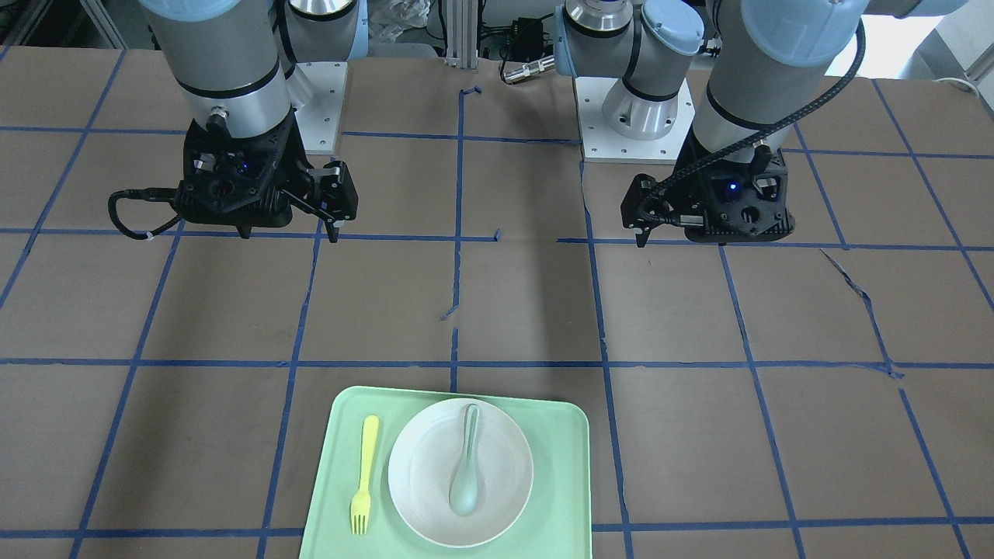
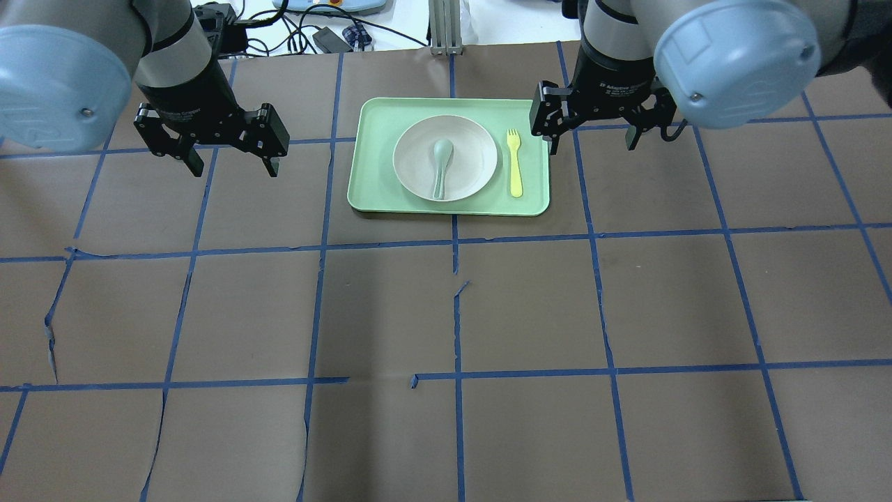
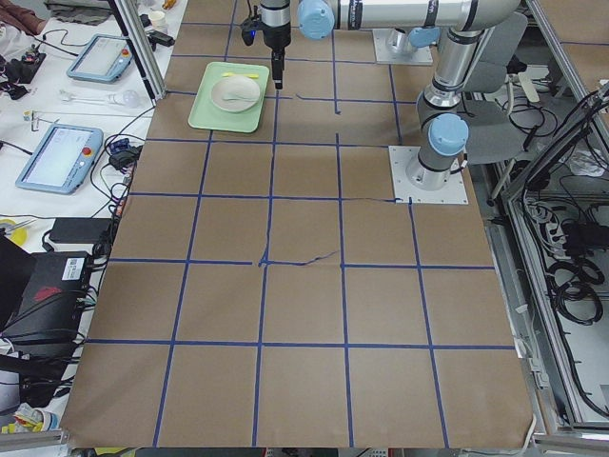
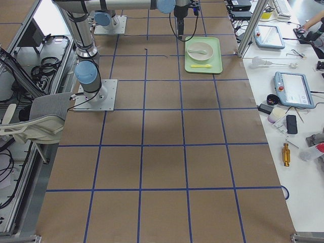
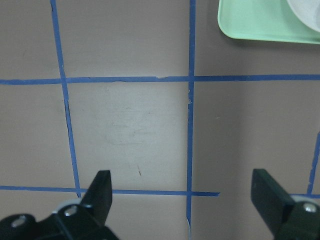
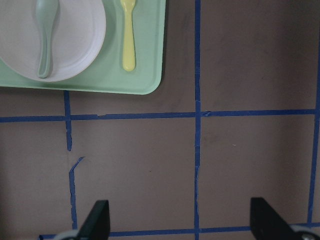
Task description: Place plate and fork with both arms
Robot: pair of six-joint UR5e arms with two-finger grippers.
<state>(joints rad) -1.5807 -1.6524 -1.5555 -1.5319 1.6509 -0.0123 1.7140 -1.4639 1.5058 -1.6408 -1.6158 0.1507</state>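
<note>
The off-white plate (image 2: 477, 150) sits in the middle of the mint-green tray (image 2: 376, 192) at the table's far centre. The yellow fork (image 2: 514, 164) lies on the tray just right of the plate, tines pointing away from me. My left gripper (image 2: 234, 169) is open and empty, hovering left of the tray. My right gripper (image 2: 594, 146) is open and empty, just right of the tray's right edge. The right wrist view shows the plate (image 6: 80, 35) and fork (image 6: 129, 35) ahead of the gripper's open fingers (image 6: 97, 220). The left wrist view shows only a tray corner (image 5: 260, 22) and a bit of the plate.
A pale grey-green spoon (image 2: 440, 164) lies in the plate. The brown table carries a blue tape grid (image 2: 456, 240). The arm base plates (image 1: 633, 124) stand at the robot's side. Teach pendants (image 4: 291, 88) and cables lie on side benches beyond the table.
</note>
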